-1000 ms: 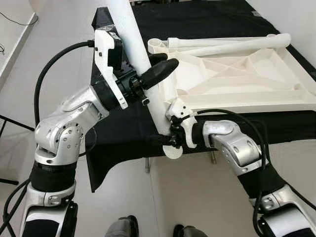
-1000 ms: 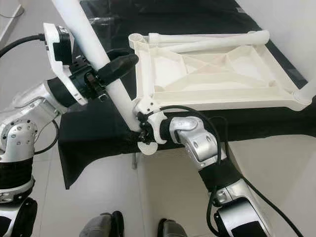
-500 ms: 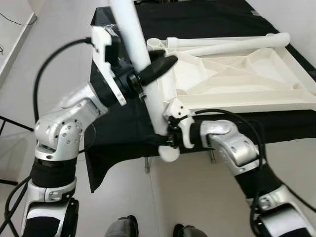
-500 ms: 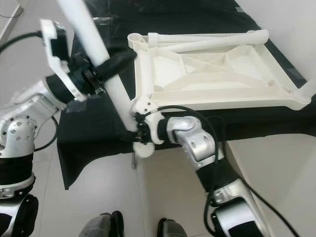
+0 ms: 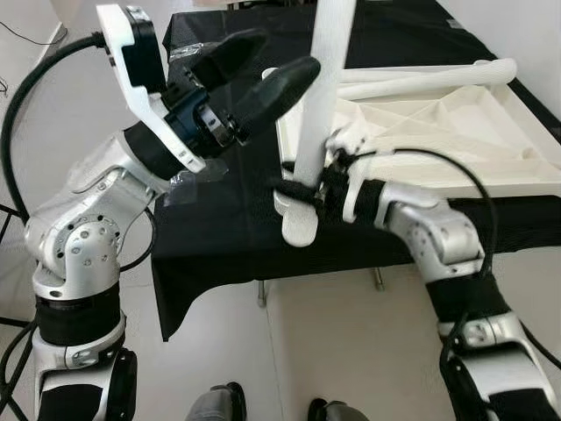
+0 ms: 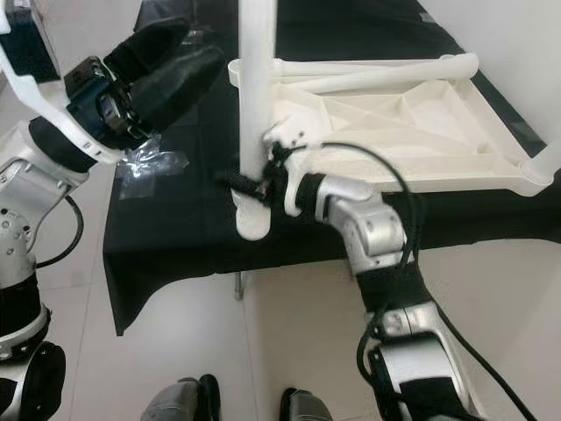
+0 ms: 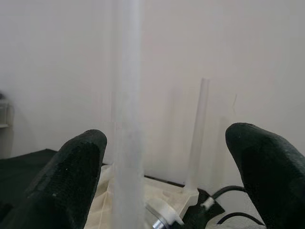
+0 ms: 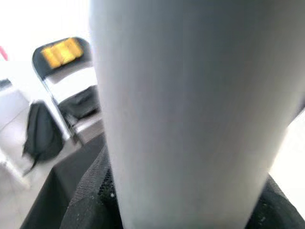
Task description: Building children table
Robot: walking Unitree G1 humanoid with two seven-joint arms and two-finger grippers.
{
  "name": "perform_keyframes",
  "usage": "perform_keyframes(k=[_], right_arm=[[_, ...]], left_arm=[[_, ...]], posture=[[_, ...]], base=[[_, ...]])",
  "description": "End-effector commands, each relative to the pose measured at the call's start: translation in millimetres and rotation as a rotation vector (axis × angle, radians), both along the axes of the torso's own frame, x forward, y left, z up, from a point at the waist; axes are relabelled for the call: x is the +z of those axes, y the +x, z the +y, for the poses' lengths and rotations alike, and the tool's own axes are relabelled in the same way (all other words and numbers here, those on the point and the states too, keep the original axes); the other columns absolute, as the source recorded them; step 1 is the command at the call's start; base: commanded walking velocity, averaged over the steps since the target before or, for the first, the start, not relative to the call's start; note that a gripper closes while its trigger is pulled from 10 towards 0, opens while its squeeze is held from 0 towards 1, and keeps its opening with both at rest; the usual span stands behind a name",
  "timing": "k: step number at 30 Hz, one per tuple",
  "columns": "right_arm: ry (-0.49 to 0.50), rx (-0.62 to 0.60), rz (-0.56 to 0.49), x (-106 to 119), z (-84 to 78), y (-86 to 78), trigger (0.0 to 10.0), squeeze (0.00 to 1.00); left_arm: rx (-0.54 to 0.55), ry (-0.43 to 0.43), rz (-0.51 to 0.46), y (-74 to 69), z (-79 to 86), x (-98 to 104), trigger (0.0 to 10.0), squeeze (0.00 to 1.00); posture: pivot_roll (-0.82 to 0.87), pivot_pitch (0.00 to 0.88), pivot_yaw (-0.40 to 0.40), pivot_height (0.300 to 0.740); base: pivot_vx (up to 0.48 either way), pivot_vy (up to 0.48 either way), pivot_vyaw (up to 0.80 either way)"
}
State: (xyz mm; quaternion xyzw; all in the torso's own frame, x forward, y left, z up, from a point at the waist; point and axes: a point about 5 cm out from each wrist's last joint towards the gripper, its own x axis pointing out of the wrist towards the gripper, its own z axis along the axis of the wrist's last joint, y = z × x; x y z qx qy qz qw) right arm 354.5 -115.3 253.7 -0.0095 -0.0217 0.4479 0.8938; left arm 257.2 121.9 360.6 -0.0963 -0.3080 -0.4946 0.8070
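A long white table leg [image 5: 320, 96] stands nearly upright at the near left corner of the upturned white tabletop [image 5: 438, 132]. My right gripper [image 5: 307, 189] is shut on the leg close to its rounded lower end; in the right wrist view the leg [image 8: 186, 109] sits between the black fingers [image 8: 90, 200]. My left gripper [image 5: 259, 70] is open, raised to the left of the leg and apart from it. The left wrist view shows its two fingers [image 7: 71, 176] spread wide, with the leg [image 7: 127, 119] blurred between them.
The tabletop lies on a table draped in black cloth [image 5: 219, 219]. Another white leg [image 5: 421, 79] lies along the tabletop's far edge. One leg [image 6: 548, 158] stands at its right corner. A clear plastic bag [image 6: 145, 162] lies on the cloth at left. White floor surrounds.
My left gripper let go of the leg, opened and drew back up and to the left. The right gripper swung the leg from slanted to nearly upright and lifted it over the table edge.
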Motion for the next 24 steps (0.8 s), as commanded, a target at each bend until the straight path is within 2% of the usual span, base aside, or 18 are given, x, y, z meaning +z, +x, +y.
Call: perform_keyframes(k=[1, 3, 6, 7, 8, 9, 10, 11, 12, 13, 14, 15, 17, 19, 20, 21, 23, 24], right_arm=[[0.100, -0.048, -0.023, 10.6, -4.8, 4.7, 0.0, 0.00], [0.202, -0.087, -0.048, 22.6, -8.7, 8.4, 0.0, 0.00], [0.253, -0.088, -0.046, 27.2, -9.5, 9.3, 0.0, 0.00], [0.280, -0.091, -0.058, 30.9, -8.9, 9.7, 0.0, 0.00], [0.304, -0.091, -0.064, 33.7, -6.6, 10.5, 0.1, 0.00], [0.304, -0.091, -0.064, 33.7, -6.6, 10.5, 0.1, 0.00], [0.320, -0.092, -0.070, 35.4, -4.3, 11.2, 0.9, 0.00], [0.320, -0.092, -0.070, 35.4, -4.3, 11.2, 0.9, 0.00], [0.323, -0.099, -0.074, 35.4, -1.1, 12.5, 10.0, 0.00], [0.329, -0.119, -0.075, 34.8, 1.3, 14.6, 10.0, 0.00], [0.337, -0.155, -0.079, 34.5, 1.7, 16.8, 10.0, 0.00], [0.337, -0.155, -0.079, 34.5, 1.7, 16.8, 10.0, 0.00], [0.370, -0.215, -0.088, 35.8, -0.5, 20.0, 10.0, 0.00], [0.436, -0.308, -0.104, 39.1, -9.5, 22.9, 10.0, 0.00], [0.436, -0.308, -0.104, 39.1, -9.5, 22.9, 10.0, 0.00], [0.476, -0.399, -0.118, 39.5, -19.4, 25.3, 10.0, 0.00], [0.480, -0.479, -0.128, 37.4, -28.4, 27.5, 10.0, 0.00], [0.480, -0.479, -0.128, 37.4, -28.4, 27.5, 10.0, 0.00]], left_arm=[[-0.015, 0.004, -0.027, -10.1, 0.0, 4.5, 10.0, 1.00], [-0.040, 0.000, -0.032, -18.1, -4.3, 4.7, 10.0, 1.00], [-0.045, 0.013, -0.026, -21.2, -7.4, 2.1, 10.0, 1.00], [-0.047, 0.028, 0.000, -22.3, -12.2, -5.5, 10.0, 1.00], [-0.032, 0.056, 0.047, -13.5, -16.3, -17.5, 10.0, 1.00], [-0.032, 0.056, 0.047, -13.5, -16.3, -17.5, 10.0, 1.00], [-0.019, 0.083, 0.090, -6.3, -20.4, -29.6, 10.0, 1.00], [-0.019, 0.083, 0.090, -6.3, -20.4, -29.6, 10.0, 1.00], [0.009, 0.120, 0.134, 0.4, -24.8, -45.2, 10.0, 0.87], [0.049, 0.141, 0.195, 7.1, -28.7, -62.8, 10.0, 0.00], [0.092, 0.146, 0.250, 11.3, -32.1, -80.4, 10.0, 0.00], [0.092, 0.146, 0.250, 11.3, -32.1, -80.4, 10.0, 0.00], [0.176, 0.146, 0.324, 15.7, -34.5, -102.6, 10.0, 0.00], [0.244, 0.122, 0.401, 17.8, -32.8, -118.7, 10.0, 0.00], [0.244, 0.122, 0.401, 17.8, -32.8, -118.7, 10.0, 0.00], [0.308, 0.113, 0.459, 16.5, -32.0, -132.4, 10.0, 0.00], [0.344, 0.106, 0.491, 12.8, -33.6, -141.3, 10.0, 0.00], [0.344, 0.106, 0.491, 12.8, -33.6, -141.3, 10.0, 0.00]], posture=[[0.02, 0.196, -0.023, 0.740], [0.03, 0.200, -0.025, 0.740], [0.03, 0.203, -0.027, 0.740], [0.03, 0.209, -0.028, 0.740], [0.03, 0.217, -0.032, 0.740], [0.03, 0.217, -0.032, 0.740], [0.03, 0.220, -0.033, 0.740], [0.03, 0.220, -0.033, 0.740], [0.03, 0.231, -0.035, 0.740], [0.03, 0.238, -0.037, 0.740], [0.03, 0.242, -0.038, 0.740], [0.03, 0.242, -0.038, 0.740], [0.03, 0.243, -0.038, 0.740], [0.02, 0.242, -0.039, 0.740], [0.02, 0.242, -0.039, 0.740], [0.02, 0.237, -0.041, 0.740], [0.02, 0.230, -0.043, 0.740], [0.02, 0.230, -0.043, 0.740]], base=[[0.000, 0.000, 0.00], [0.000, 0.000, 0.00], [0.000, 0.000, 0.00], [0.000, 0.000, 0.00], [0.000, 0.000, 0.00], [0.000, 0.000, 0.00], [0.000, 0.000, 0.00], [0.000, 0.000, 0.00], [0.000, 0.000, 0.00], [0.000, 0.000, 0.00], [0.000, 0.000, 0.00], [0.000, 0.000, 0.00], [0.000, 0.000, 0.00], [0.000, 0.000, 0.00], [0.000, 0.000, 0.00], [0.000, 0.000, 0.00], [0.000, 0.000, 0.00], [0.000, 0.000, 0.00]])
